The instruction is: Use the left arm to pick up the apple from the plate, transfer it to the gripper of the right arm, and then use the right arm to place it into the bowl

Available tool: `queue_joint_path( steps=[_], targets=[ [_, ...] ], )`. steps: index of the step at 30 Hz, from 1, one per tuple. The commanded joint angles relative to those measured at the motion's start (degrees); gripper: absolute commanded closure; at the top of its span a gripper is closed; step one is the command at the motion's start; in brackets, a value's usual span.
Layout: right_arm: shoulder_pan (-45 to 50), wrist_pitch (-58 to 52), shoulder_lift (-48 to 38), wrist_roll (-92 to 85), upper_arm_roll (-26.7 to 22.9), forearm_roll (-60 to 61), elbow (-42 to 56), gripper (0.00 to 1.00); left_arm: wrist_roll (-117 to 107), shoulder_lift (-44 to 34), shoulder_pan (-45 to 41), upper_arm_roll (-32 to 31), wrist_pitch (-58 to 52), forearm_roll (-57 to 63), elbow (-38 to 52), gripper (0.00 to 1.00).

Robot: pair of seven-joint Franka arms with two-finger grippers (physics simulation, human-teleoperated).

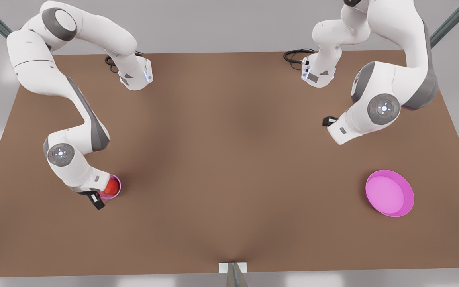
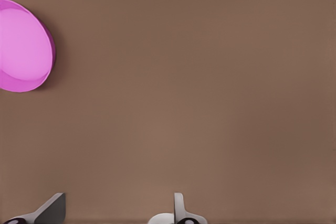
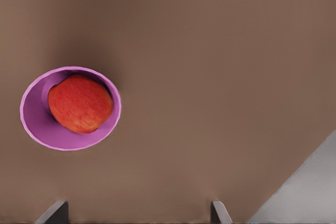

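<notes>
The red apple (image 1: 112, 186) (image 3: 80, 103) lies inside the small pink bowl (image 1: 118, 184) (image 3: 39, 124) at the front view's left. My right gripper (image 1: 96, 198) (image 3: 137, 214) hovers over that bowl, open and holding nothing, and its hand covers part of the bowl in the front view. The wide pink plate (image 1: 389, 193) (image 2: 21, 51) sits bare at the front view's right. My left gripper (image 1: 328, 120) (image 2: 115, 211) hangs open and bare above the table, behind the plate.
The brown table (image 1: 229, 159) stretches between the two arms. Its edge and the grey floor (image 3: 310, 192) show in the lower right corner of the right wrist view. Black cables (image 1: 295, 56) lie by the arm bases at the back.
</notes>
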Motion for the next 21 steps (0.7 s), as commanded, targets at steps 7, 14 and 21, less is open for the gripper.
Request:
queue_joint_path(
  steps=[7, 14, 21],
  targets=[
    [5.28, -39.56, 7.22, 100.97, -0.37, 9.4, 14.33, 0.0, -0.99, 0.11, 0.2, -0.09, -0.77, 0.45, 0.74, 0.0],
    [41.21, -53.9, -16.58, 107.21, -48.78, 39.1, 19.36, 0.0, -1.16, 0.02, 0.55, -0.01, -3.94, 0.18, 3.02, 0.0],
    [40.79, -46.86, -22.05, 106.6, -49.32, 40.25, 11.0, 0.0, -1.07, -0.15, 0.38, -0.09, -4.55, 0.01, 3.9, 0.0]
  ],
)
